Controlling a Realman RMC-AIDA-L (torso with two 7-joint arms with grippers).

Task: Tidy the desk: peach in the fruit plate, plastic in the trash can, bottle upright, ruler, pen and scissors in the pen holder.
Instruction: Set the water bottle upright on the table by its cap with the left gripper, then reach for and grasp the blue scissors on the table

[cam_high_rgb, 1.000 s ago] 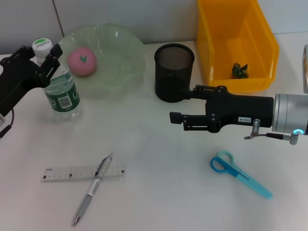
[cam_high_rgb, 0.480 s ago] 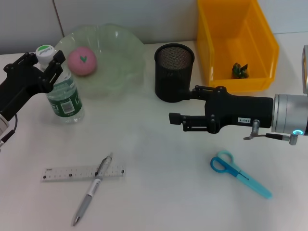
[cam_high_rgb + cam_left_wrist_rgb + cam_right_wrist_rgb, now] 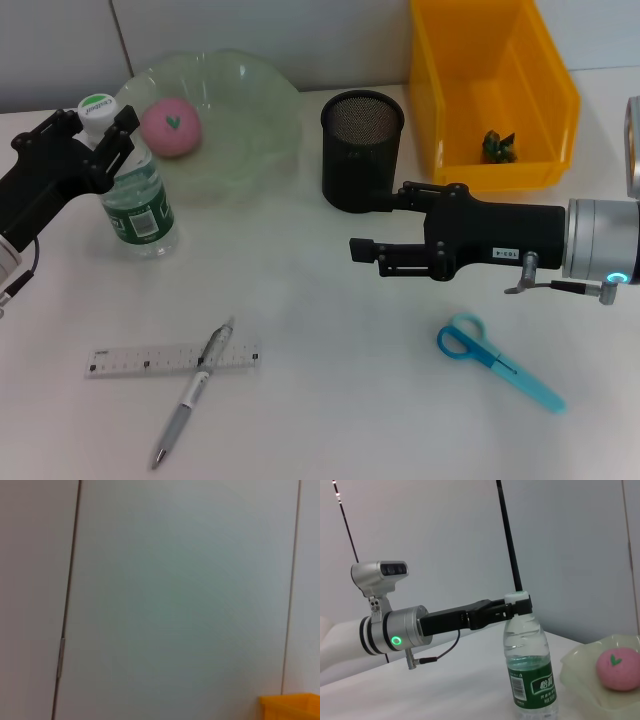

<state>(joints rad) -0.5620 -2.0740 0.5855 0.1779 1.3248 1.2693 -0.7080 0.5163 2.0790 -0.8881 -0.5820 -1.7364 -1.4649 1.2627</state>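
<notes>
One peach (image 3: 171, 127) is sitting in the fruit plate (image 3: 250, 130); the trash can (image 3: 545, 95) is holding plastic (image 3: 498, 146). The left gripper (image 3: 95, 135) is pinching the upright bottle (image 3: 130, 180); the right gripper (image 3: 375, 225) is hovering spread beside the pen holder (image 3: 361, 150).

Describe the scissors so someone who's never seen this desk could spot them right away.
Start at the yellow bin at the desk's far right side, then come toward the robot, past the right gripper. The scissors lie flat there, alone; they are the only light blue thing, unlike the ruler and pen crossed on the left.
</notes>
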